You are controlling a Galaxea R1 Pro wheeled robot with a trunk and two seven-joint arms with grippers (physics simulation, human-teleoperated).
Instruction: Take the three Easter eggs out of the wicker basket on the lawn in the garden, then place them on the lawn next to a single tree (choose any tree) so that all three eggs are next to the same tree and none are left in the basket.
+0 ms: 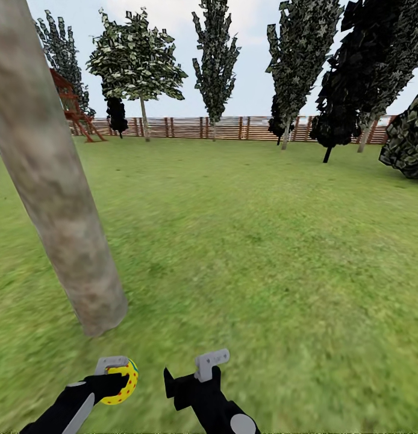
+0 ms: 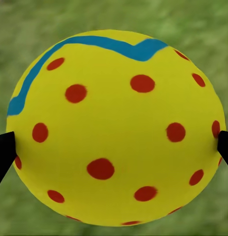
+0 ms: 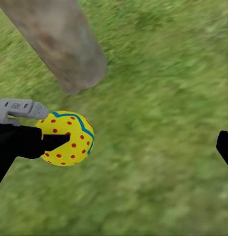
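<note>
The left gripper (image 1: 115, 381) holds one Easter egg (image 1: 123, 382), yellow with red dots and a blue zigzag stripe; in the left wrist view the egg (image 2: 116, 128) sits pinched between the black fingertips (image 2: 3, 152) at either side. It hangs well above the lawn (image 1: 263, 253), near the tree (image 1: 58, 199) (a thick, mottled grey-tan trunk). The right gripper (image 1: 191, 377) is beside it with jaws spread wide and nothing between them. Far off, a wooden fence (image 1: 233, 128) lines the garden's edge.
</note>
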